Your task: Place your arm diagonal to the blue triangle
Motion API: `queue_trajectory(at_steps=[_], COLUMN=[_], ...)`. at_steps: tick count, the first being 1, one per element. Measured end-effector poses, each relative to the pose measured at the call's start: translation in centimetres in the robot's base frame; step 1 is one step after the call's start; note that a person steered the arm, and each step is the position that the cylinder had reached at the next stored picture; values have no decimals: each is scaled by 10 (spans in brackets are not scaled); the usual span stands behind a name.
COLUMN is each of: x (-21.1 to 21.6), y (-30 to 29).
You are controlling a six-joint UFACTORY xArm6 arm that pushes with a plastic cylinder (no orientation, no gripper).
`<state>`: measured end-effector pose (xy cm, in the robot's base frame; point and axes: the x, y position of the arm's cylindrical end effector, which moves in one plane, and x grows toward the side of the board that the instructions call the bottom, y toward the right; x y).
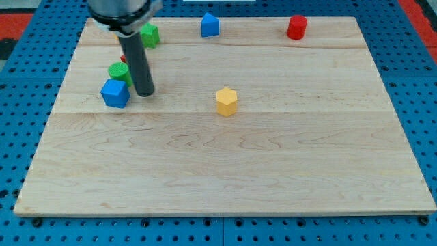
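The blue triangle-topped block [210, 25] stands near the view's top edge, a little left of centre. My tip [145, 93] rests on the board at the left, far below and to the left of that block. It sits just right of a blue cube [115, 93] and a green round block [120, 72]. A small red block behind the rod is mostly hidden.
A green block [150, 35] lies at the top left, partly behind the rod. A red cylinder [297, 27] stands at the top right. A yellow hexagonal block [227, 101] lies near the centre. The wooden board [273, 171] sits on a blue pegboard.
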<state>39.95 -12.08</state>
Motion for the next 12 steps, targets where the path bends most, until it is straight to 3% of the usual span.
queue_trajectory(at_steps=[2,12], x=[-33,-28], y=[-3,41])
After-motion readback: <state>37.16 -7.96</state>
